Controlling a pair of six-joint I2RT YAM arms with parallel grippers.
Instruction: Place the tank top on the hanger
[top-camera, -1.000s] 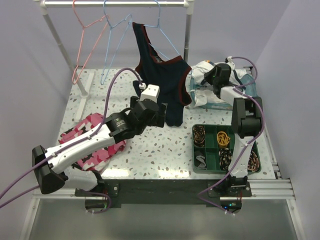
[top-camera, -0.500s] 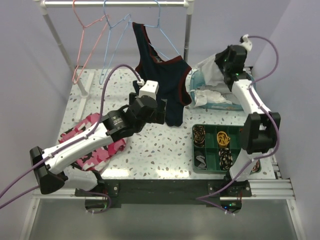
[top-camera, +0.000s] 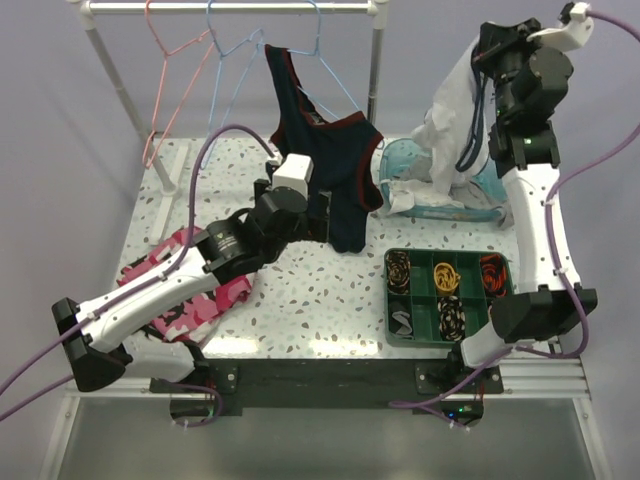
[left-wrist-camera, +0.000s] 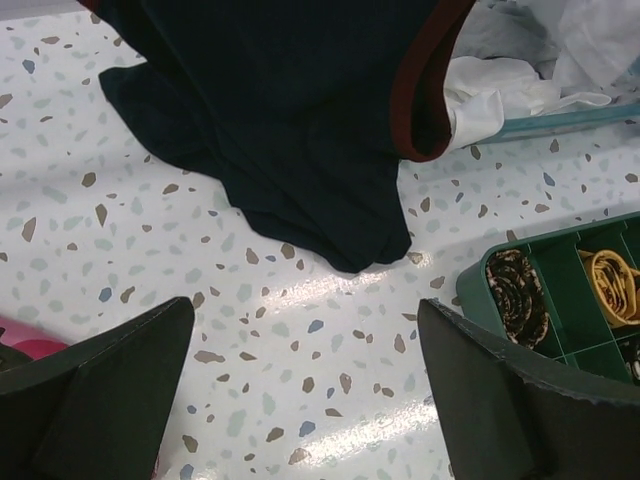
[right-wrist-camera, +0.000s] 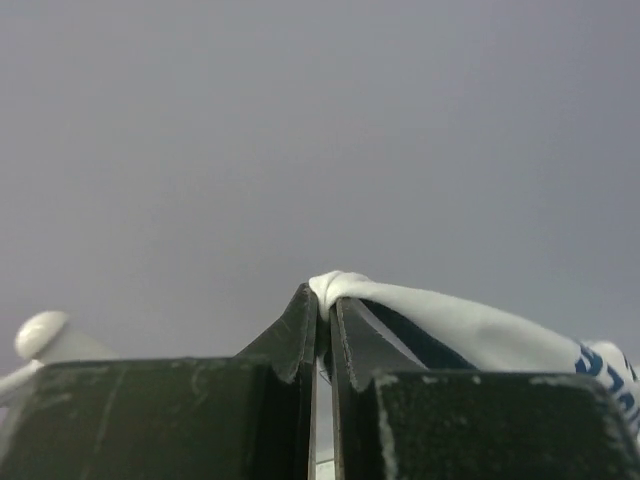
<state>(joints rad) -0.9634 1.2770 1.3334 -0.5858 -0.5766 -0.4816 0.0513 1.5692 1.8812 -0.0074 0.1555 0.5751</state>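
High at the back right, my right gripper (top-camera: 487, 48) is shut on a fold of the white tank top (top-camera: 450, 120). The top hangs from it down toward the teal basket (top-camera: 490, 203). The right wrist view shows white fabric (right-wrist-camera: 450, 322) with blue print pinched between the closed fingertips of that gripper (right-wrist-camera: 324, 300). An empty light blue hanger (top-camera: 226, 105) hangs on the rail at the back left. My left gripper (top-camera: 325, 215) is well above the table beside the dark navy top (top-camera: 330, 170). In its wrist view this gripper (left-wrist-camera: 305, 320) stands wide open with nothing between its fingers.
The dark navy top with red trim (left-wrist-camera: 280, 110) hangs from another blue hanger on the rail (top-camera: 230, 8). A pink hanger (top-camera: 165, 90) hangs at far left. A pink camouflage garment (top-camera: 170, 270) lies front left. A green compartment tray (top-camera: 450, 295) sits front right.
My right arm rose from the basket to high above it, closing on and lifting the tank top. The left arm shifted slightly and stayed open.
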